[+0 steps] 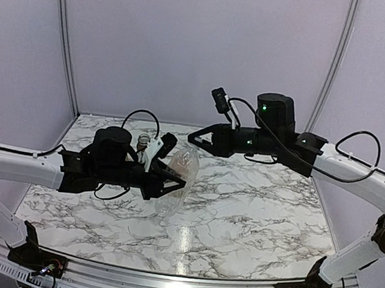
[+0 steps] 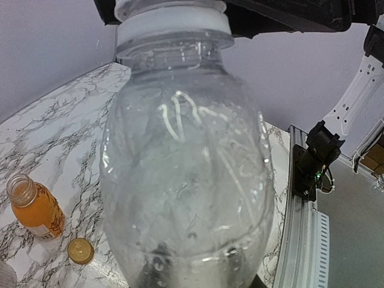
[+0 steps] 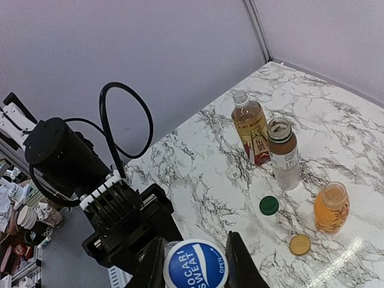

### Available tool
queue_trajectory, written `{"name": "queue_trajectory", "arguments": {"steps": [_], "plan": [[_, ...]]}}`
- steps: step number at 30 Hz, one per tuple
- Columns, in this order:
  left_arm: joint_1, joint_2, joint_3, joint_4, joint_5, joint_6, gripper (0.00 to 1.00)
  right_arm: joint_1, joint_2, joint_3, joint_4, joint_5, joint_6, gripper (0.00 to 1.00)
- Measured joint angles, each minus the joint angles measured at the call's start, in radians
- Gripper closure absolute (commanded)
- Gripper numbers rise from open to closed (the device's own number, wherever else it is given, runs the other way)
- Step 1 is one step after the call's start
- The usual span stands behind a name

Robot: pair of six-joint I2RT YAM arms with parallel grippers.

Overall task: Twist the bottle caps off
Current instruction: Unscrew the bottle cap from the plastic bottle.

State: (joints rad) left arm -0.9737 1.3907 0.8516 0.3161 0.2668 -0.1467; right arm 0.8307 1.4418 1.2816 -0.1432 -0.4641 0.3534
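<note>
The white-and-blue round plastic screw cap (image 3: 195, 265) sits on the tall clear plastic bottle (image 1: 179, 177). The left gripper (image 1: 171, 181) holds this bottle tilted above the marble table (image 1: 262, 207), jaws closed around its body. The right gripper (image 1: 194, 139) has its fingers (image 3: 239, 264) flanking the cap closely; they press it. An uncapped orange juice bottle (image 3: 331, 209) stands on the table, with a round orange cap (image 3: 299, 244) beside it.

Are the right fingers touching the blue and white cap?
Yes. The right wrist view shows the cap between the fingers, closed on it.
</note>
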Motion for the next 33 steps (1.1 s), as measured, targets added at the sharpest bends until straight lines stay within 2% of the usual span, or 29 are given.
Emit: {"name": "queue_trajectory", "arguments": {"steps": [6, 9, 21, 27, 33], "plan": [[0.0, -0.007, -0.005, -0.001, 0.013, 0.014, 0.7, -0.031, -0.007, -0.031, 0.043, -0.074, -0.043, 0.94], [-0.001, -0.02, -0.019, -0.001, 0.061, 0.031, 0.69, -0.051, -0.019, -0.062, 0.07, -0.181, -0.11, 0.92], [0.017, -0.043, -0.033, -0.005, 0.497, 0.044, 0.69, -0.067, -0.033, -0.062, -0.002, -0.636, -0.471, 0.8], [0.017, -0.03, -0.016, -0.007, 0.593, 0.021, 0.7, -0.066, -0.033, -0.047, -0.055, -0.709, -0.559, 0.71], [0.019, -0.029, -0.014, -0.006, 0.614, 0.015, 0.7, -0.07, -0.033, -0.046, -0.068, -0.693, -0.564, 0.58]]}}
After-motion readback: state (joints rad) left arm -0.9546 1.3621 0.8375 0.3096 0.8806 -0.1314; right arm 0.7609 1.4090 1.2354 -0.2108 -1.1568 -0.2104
